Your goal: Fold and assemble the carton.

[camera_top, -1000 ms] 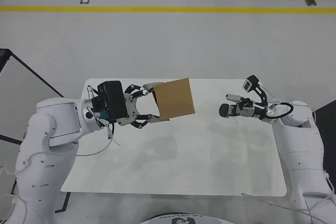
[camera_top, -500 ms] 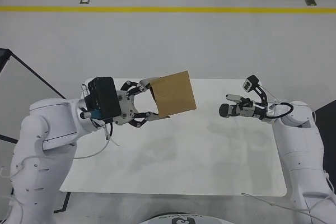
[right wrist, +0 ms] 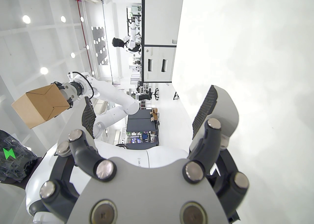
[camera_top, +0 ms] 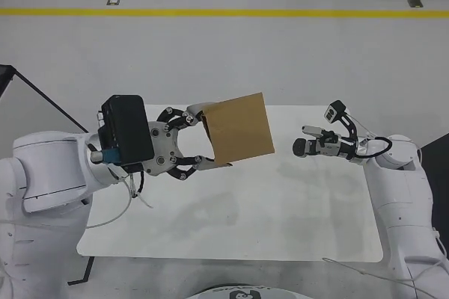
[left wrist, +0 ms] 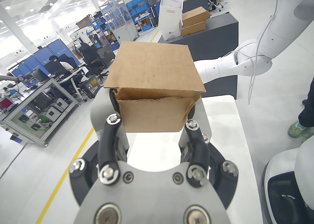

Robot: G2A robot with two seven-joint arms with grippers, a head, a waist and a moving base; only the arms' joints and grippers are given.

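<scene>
A brown cardboard carton point(camera_top: 239, 129) hangs in the air above the far middle part of the white table point(camera_top: 284, 217). My left gripper point(camera_top: 207, 137) is shut on its near end, one finger on each side. In the left wrist view the carton point(left wrist: 153, 80) is squared up, with a flap folded down between the fingers point(left wrist: 193, 112). My right gripper point(camera_top: 298, 147) is held above the table's right side, well apart from the carton, open with nothing between its fingers point(right wrist: 203, 109). The right wrist view shows the carton point(right wrist: 40, 105) farther off, its folded end flaps closed.
The table top bears nothing else. A black frame point(camera_top: 15, 97) stands off the table's left side. A yellow floor line point(camera_top: 224, 12) runs along the far side.
My left arm has lifted the carton higher and shifted it slightly to the right and toward the far side. The right arm has kept still.
</scene>
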